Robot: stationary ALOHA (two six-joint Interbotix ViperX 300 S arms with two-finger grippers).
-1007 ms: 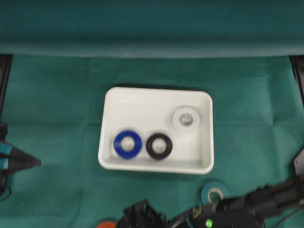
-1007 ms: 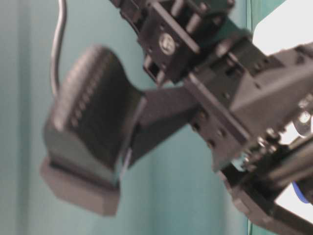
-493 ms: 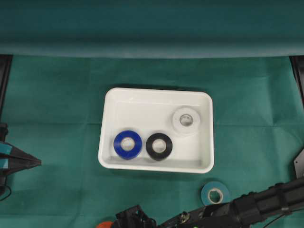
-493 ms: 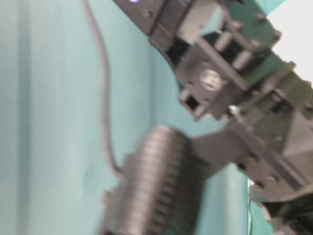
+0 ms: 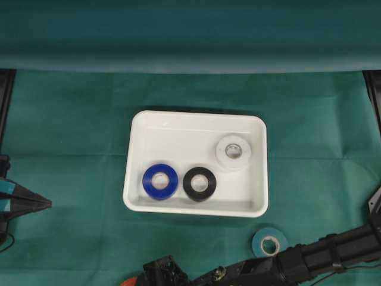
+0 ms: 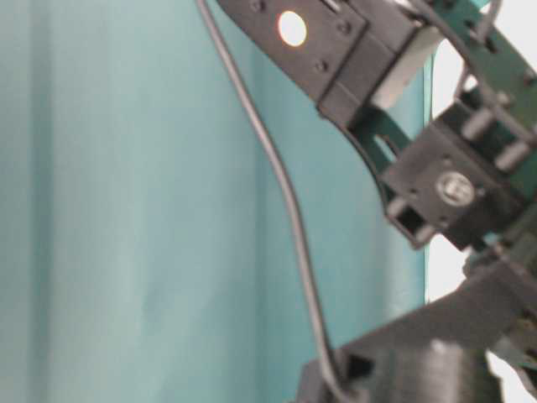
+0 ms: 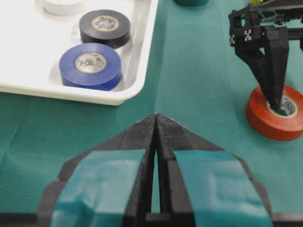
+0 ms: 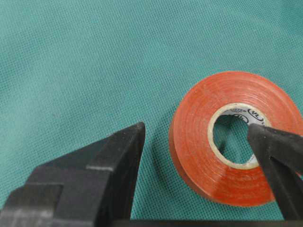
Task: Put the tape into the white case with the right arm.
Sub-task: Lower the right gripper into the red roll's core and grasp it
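Overhead exterior view cuts off the right arm (image 5: pixel 321 257) at the bottom edge, so only a sliver of the orange tape (image 5: pixel 130 282) shows there. Right wrist view is clearer: the right tool (image 8: pixel 199 165) stands wide open, one finger in the roll's core, the other outside its wall, apparently not yet squeezing. The white case (image 5: pixel 195 125) holds blue, black and white rolls. A teal roll (image 5: pixel 269 243) lies on the counter (image 5: pixel 65 131). The left tool (image 7: pixel 156 124) is closed, empty.
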